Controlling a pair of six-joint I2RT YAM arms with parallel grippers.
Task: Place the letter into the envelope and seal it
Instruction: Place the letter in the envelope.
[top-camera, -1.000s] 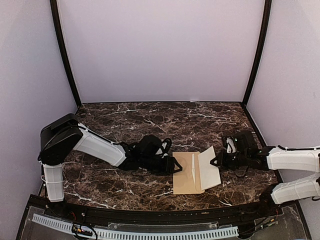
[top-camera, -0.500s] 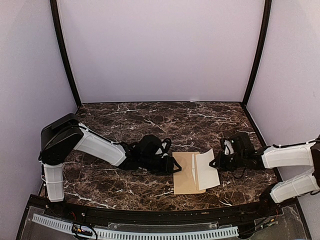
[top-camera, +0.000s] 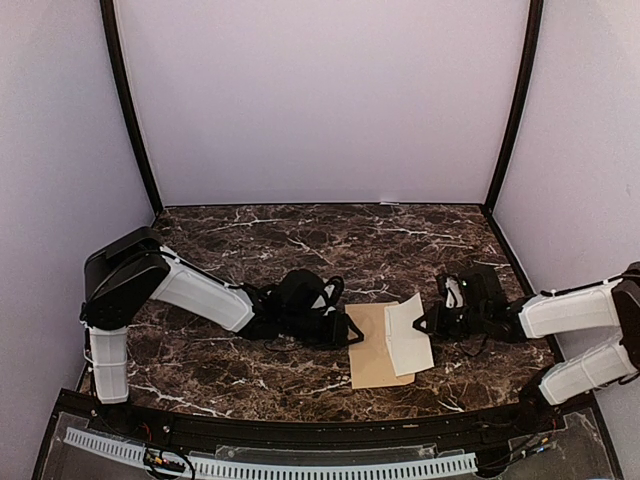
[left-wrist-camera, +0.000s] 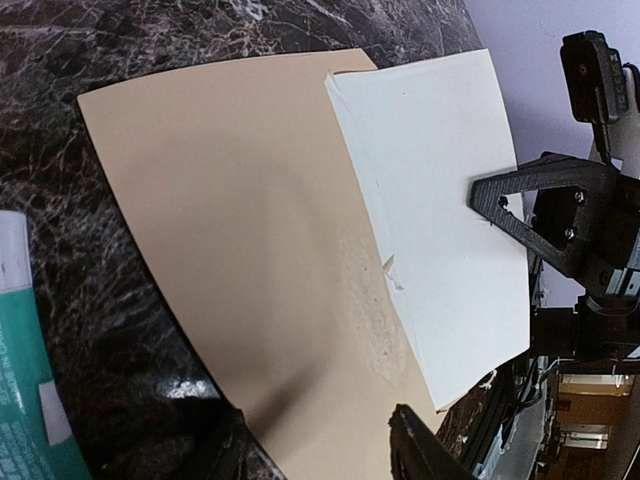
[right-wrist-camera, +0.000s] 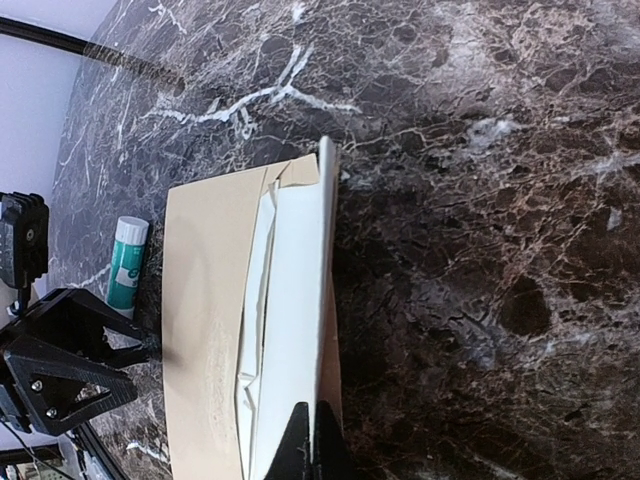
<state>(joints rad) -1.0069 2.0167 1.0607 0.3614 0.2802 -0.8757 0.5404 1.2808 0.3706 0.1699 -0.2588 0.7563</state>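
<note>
Atop envelope (top-camera: 368, 348), right end effector (top-camera: 426, 322) pinches letter (top-camera: 408, 336) (edge raised).

- Envelope (top-camera: 368, 352): tan kraft paper, rectangular, lying flat. Its left edge sits at the fingertips of the left gripper (top-camera: 352, 335).
- Letter (top-camera: 408, 335): white creased sheet overlapping the envelope's right half and tilted. The side toward the left gripper rests down on the envelope and is slightly rumpled. The opposite edge is raised and pinched in the right gripper (top-camera: 428, 324).
</note>
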